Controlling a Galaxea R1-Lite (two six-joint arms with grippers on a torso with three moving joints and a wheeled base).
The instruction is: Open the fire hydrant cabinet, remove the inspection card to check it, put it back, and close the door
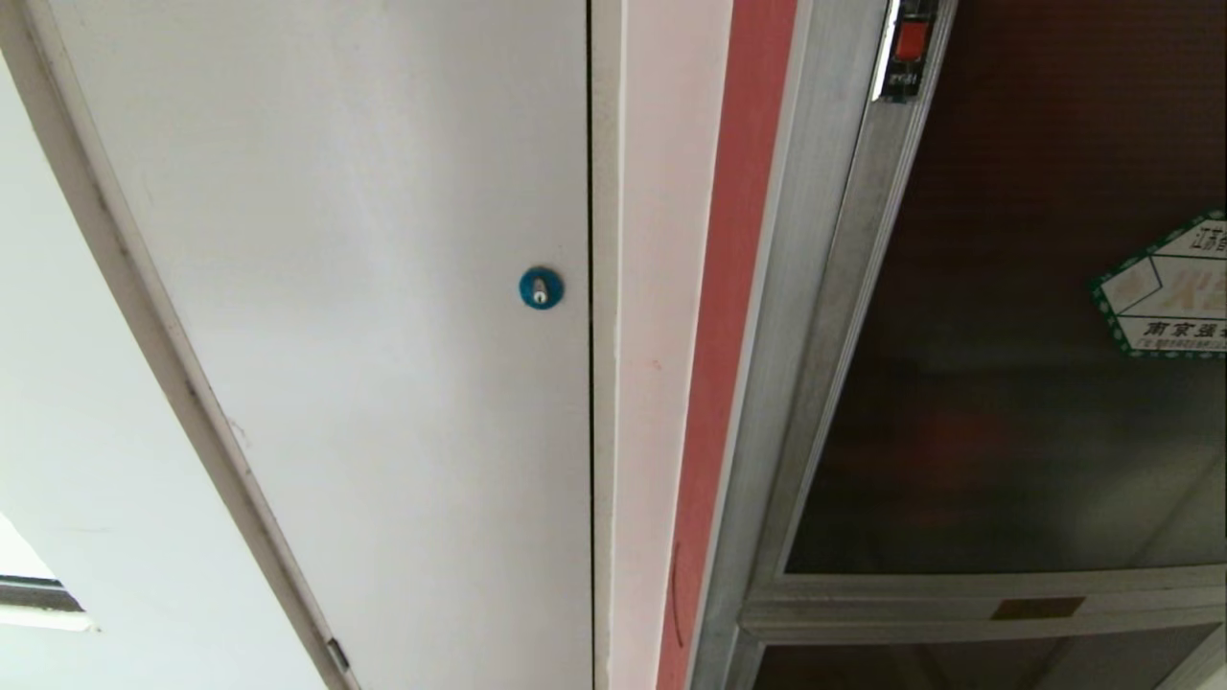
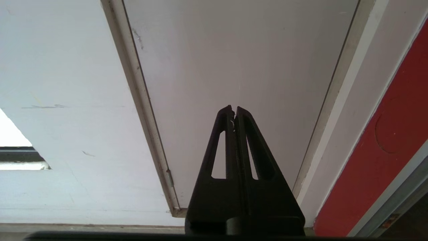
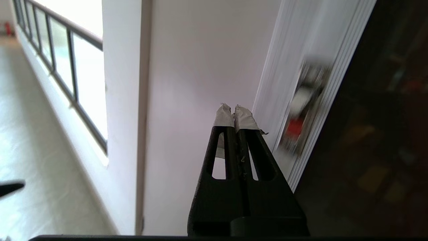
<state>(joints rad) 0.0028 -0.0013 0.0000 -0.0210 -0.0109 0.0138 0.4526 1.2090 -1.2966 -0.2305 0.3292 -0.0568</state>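
Observation:
The fire hydrant cabinet (image 1: 832, 287) fills the right of the head view, silver-framed with a red edge (image 1: 729, 287). Its door (image 1: 997, 402), a dark glass panel, lies shut in the frame, with a small red latch (image 1: 911, 40) at the top and a green-bordered sticker (image 1: 1171, 287). The inspection card is hidden. My right gripper (image 3: 234, 109) is shut and empty, its taped tips held in the air just beside the blurred red latch (image 3: 294, 129) and the dark door (image 3: 384, 134). My left gripper (image 2: 234, 108) is shut and empty, parked facing the white door. Neither gripper shows in the head view.
A plain white door (image 1: 383, 335) with a blue round lock (image 1: 541, 287) stands left of the cabinet. A white wall strip (image 1: 661, 287) separates them. In the right wrist view a railed window (image 3: 83, 83) and a pale floor (image 3: 40, 174) lie off to the side.

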